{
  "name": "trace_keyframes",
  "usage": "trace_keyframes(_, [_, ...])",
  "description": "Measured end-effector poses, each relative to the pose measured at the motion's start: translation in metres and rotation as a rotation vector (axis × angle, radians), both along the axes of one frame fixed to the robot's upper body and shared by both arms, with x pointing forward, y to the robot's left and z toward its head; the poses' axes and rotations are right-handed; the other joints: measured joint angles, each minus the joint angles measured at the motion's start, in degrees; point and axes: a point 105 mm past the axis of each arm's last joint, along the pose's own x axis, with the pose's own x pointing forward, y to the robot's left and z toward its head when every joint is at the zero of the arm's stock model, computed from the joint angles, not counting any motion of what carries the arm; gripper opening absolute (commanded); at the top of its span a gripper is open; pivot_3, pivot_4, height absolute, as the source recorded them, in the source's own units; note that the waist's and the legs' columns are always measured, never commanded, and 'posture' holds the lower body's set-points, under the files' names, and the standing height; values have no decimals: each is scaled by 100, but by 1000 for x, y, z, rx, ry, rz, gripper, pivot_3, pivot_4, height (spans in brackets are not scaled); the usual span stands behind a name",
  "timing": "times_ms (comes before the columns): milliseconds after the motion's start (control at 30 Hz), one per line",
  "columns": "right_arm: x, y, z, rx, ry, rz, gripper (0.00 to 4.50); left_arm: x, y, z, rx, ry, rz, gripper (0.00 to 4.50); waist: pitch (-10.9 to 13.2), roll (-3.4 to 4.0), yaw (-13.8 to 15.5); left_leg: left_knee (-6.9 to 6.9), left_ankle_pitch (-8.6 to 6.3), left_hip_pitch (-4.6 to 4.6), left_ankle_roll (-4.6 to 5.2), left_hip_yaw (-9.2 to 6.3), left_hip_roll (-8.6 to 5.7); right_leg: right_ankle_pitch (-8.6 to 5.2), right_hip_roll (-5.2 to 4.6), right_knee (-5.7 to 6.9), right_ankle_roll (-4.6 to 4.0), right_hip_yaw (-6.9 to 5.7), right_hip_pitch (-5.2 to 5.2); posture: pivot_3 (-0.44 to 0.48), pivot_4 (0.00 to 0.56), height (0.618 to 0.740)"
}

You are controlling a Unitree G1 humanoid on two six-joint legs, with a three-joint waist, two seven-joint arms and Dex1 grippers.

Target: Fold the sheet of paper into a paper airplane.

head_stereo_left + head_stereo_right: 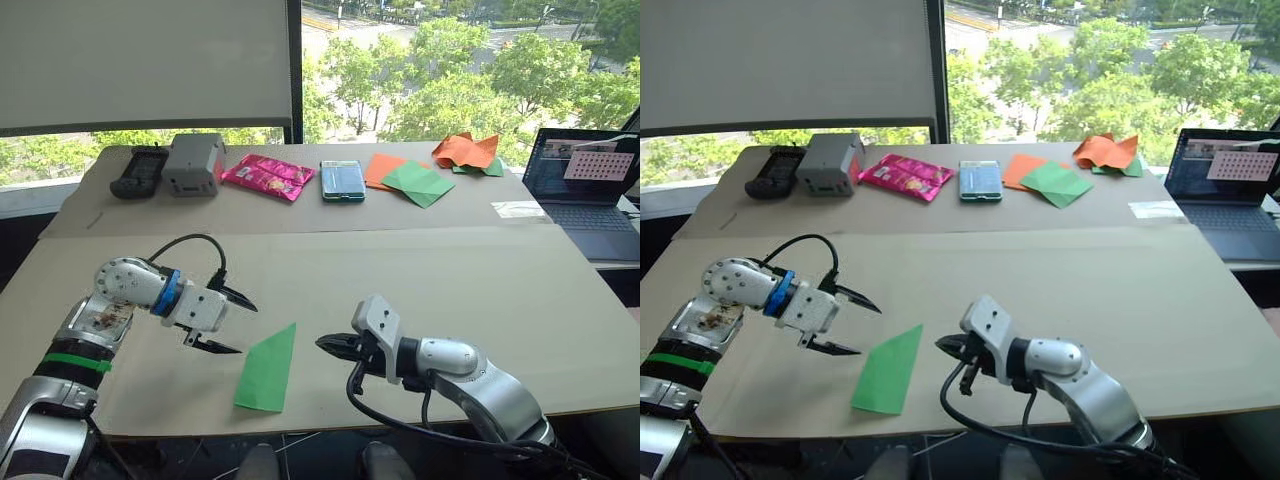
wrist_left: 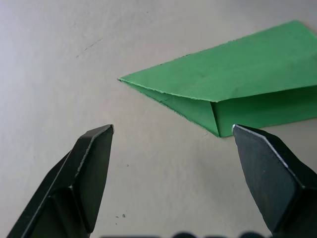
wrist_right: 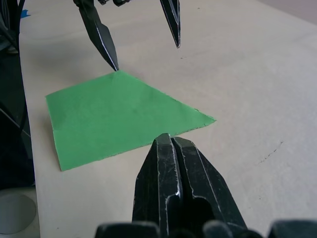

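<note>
The left gripper (image 1: 232, 322) hovers with its black fingers spread wide, just left of the bright green folded paper wedge (image 1: 268, 368); the right gripper (image 1: 330, 345), fingers pressed together and empty, hovers just right of it above the tan cardboard-covered table (image 1: 450, 270)

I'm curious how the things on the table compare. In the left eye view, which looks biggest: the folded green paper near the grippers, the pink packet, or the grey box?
1. Folded green paper, though it lies nearest the camera.
2. Pink packet and grey box look alike; I won't rank them.
</note>
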Motion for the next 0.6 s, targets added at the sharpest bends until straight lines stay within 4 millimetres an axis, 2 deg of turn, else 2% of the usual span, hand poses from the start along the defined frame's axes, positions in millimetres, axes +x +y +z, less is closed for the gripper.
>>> trace_keyframes(67, [1,-1,0,0,-2,-8,0,1,-13,0,-12,-42,-96,3900,0,0,6,2,4,-3,6,0,0,1,2,4,1,1,7,0,150,718])
trace_keyframes(100, [1,-1,0,0,-4,-12,0,0,-18,-1,-5,-61,-141,3369,0,0,6,2,5,-2,7,0,0,1,2,6,2,2,13,0,150,718])
trace_keyframes(200, [3,-3,0,0,-6,-36,0,-3,-21,-8,20,-84,-212,2436,-1,3,-23,2,15,11,25,-1,0,5,4,13,7,2,64,0,150,718])
trace_keyframes(433, [6,-5,0,0,-14,-65,0,-10,-26,-24,53,-65,-302,38,-1,6,-48,2,16,9,26,-4,0,4,4,13,7,1,75,0,150,718])
trace_keyframes(600, [7,-6,0,-1,-18,-76,0,-9,-26,-22,52,-74,-307,38,-1,6,-46,2,18,6,29,-2,0,4,4,13,7,1,84,0,150,718])
